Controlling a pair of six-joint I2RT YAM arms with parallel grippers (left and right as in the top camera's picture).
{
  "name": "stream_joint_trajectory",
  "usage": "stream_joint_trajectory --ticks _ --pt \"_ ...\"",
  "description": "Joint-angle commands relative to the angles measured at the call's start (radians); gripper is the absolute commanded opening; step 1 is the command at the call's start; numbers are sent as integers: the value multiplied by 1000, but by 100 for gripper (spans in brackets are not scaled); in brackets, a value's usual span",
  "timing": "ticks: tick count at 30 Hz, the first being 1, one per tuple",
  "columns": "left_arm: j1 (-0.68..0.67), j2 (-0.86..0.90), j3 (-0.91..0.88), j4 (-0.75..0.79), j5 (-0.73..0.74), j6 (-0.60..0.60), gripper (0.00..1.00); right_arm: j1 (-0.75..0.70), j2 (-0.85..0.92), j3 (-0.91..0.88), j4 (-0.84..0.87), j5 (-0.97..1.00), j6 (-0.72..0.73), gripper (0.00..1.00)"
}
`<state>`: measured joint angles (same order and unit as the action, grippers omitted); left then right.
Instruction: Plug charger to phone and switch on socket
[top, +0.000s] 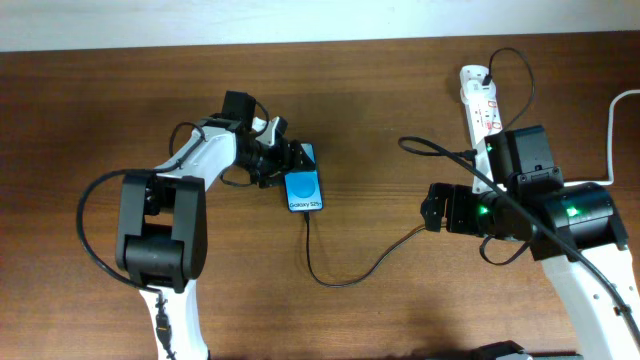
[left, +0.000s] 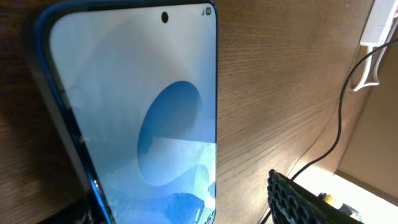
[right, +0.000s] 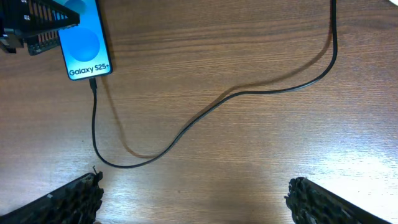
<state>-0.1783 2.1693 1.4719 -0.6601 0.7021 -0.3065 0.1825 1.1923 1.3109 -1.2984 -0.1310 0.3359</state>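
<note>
Fingers (left: 305, 199) of the left end effector (top: 289, 160) stand spread on either side of the phone (top: 303, 187), at the end that carries its camera hole. In the left wrist view, bare table (top: 100, 100) shows between the phone's edge and the finger on that side, so nothing is pinched. The other finger is only a dark shape in the corner of that view, and I cannot tell whether it touches the phone's frame. The phone lies flat on the table, screen up and lit blue. Its far end, the one with the "Galaxy S25+" text, points away from this end effector.

The tip of the charger (top: 340, 284) meets that far end and appears to be seated in it. From there the thin black cable runs away from the left end effector, bends in a loop and crosses the table toward the right arm.

The right end effector (right: 196, 208) hangs above the table with its fingers fully apart and nothing between them. The charger's curve lies just ahead of it, and the phone is farther ahead, well apart from it. The socket (top: 480, 100) lies behind this end effector, beside the arm's wrist. Its white cord (top: 612, 130) runs off on the side away from the phone.
</note>
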Motion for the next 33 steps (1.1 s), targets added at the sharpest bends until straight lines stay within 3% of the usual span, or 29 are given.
stream_joint_trajectory --ticks 1,14,33 --pt "-1 13 -6 1 -82 8 77 -7 0 18 0 13 -7 98" --pt "-1 13 -6 1 -146 0 96 -7 0 17 0 13 -7 98" --pt "-3 13 -6 -14 -149 -49 99 -7 0 17 0 13 -7 98"
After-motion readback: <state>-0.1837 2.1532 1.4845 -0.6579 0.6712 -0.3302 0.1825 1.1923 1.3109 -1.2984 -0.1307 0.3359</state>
